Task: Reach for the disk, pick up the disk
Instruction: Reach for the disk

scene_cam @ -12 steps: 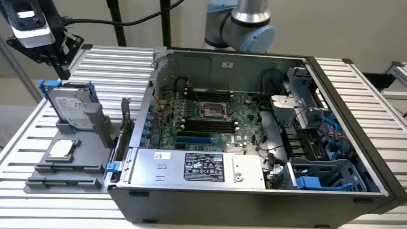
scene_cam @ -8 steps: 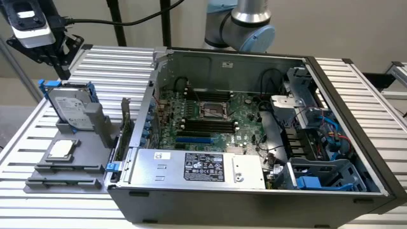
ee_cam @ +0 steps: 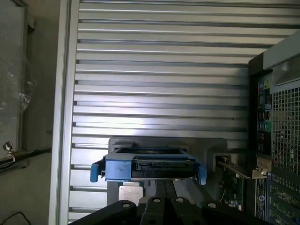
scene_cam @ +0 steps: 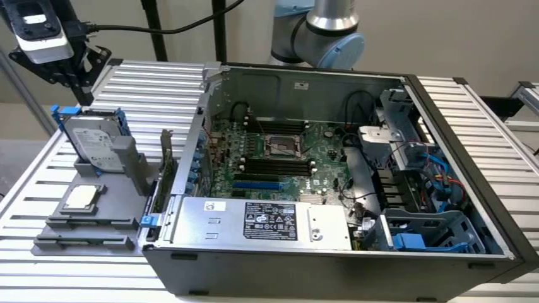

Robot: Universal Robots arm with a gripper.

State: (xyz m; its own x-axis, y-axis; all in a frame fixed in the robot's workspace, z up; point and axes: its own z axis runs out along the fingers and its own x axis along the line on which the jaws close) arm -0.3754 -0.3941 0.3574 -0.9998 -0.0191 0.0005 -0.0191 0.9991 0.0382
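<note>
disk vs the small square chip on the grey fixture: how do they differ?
Pose: the disk stands on edge, slightly tilted, in its slot; the chip lies flat.
Size: the disk is clearly larger and rectangular; the chip is small and square.
Look: the disk has a blue frame and a white label; the chip is bare silver.
Shared: both are silver-grey metal and sit on the grey fixture.

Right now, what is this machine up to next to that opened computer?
A robot arm's gripper hangs just above a flat silver-grey metal hard drive in a blue plastic frame, which stands on edge in a grey holder beside the open black computer case. The drive is not yet lifted.
</note>
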